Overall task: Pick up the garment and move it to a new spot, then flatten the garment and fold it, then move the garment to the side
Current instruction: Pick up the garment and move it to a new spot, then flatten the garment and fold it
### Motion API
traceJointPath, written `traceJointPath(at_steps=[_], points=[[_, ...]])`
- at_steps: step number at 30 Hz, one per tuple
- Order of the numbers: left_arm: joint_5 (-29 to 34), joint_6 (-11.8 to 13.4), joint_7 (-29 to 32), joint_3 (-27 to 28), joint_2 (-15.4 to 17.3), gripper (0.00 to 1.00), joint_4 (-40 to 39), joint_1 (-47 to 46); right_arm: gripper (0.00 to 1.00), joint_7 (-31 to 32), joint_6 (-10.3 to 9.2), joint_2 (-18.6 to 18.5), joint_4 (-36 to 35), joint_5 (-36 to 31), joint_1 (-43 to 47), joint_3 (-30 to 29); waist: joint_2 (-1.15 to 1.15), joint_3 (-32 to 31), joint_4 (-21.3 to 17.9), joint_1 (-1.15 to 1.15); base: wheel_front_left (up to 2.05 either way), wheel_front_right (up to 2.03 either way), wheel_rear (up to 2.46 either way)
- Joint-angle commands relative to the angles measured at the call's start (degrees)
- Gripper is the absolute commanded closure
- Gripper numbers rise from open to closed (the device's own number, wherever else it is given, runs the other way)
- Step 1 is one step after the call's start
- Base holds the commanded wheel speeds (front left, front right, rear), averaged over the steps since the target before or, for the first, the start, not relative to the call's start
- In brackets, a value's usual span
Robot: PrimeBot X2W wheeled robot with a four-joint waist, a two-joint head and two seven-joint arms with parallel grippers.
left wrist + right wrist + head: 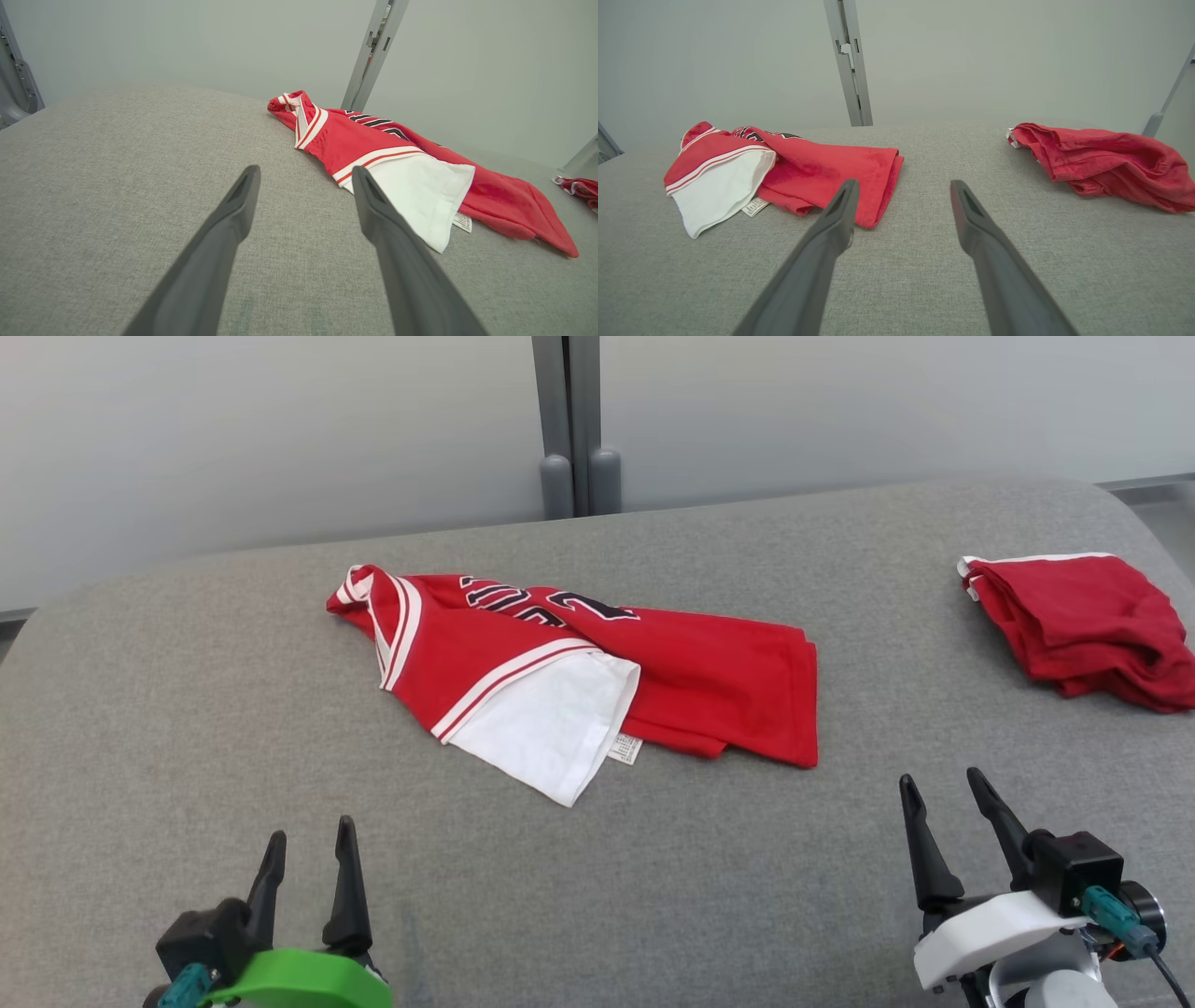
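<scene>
A red jersey with white trim and dark numbers, the garment, lies crumpled in the middle of the grey cushioned surface, its white inner side turned out at the front. My left gripper hovers open near the front left, well short of the garment. At the front right my right gripper is open too, its fingers empty, also well short of the garment.
A second red garment sits bunched at the far right edge. A grey post and pale wall stand behind the surface. Bare grey fabric lies in front and to the left.
</scene>
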Motion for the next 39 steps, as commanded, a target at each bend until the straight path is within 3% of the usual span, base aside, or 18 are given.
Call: traceJointPath(at_steps=[1,27,33,39], points=[[0.57,0.06,-0.03,0.39,-0.28,0.0,-0.55,1.47,0.0,-0.19,-0.07,-0.16,0.16,0.29,0.86,0.1,0.0,-0.26,-0.09,0.0,0.0,0.0,0.0],[0.65,-0.21,-0.03,0.39,-1.3,0.0,0.29,1.36,0.0,-0.19,-0.07,-0.17,2.51,0.5,-0.91,1.46,0.0,-0.28,0.17,0.0,0.0,0.0,0.0],[0.33,-0.6,0.72,-4.01,-1.3,0.0,2.98,-1.32,0.0,-0.19,-0.07,-0.17,2.86,0.32,-1.28,1.64,0.0,0.52,0.28,0.0,0.0,0.0,0.0],[-5.89,-1.11,9.05,-12.27,-1.25,0.0,6.68,-7.43,0.0,-0.2,-0.07,-0.17,3.96,-0.31,-2.88,2.41,0.0,1.81,-0.2,0.0,0.0,0.0,0.0]])
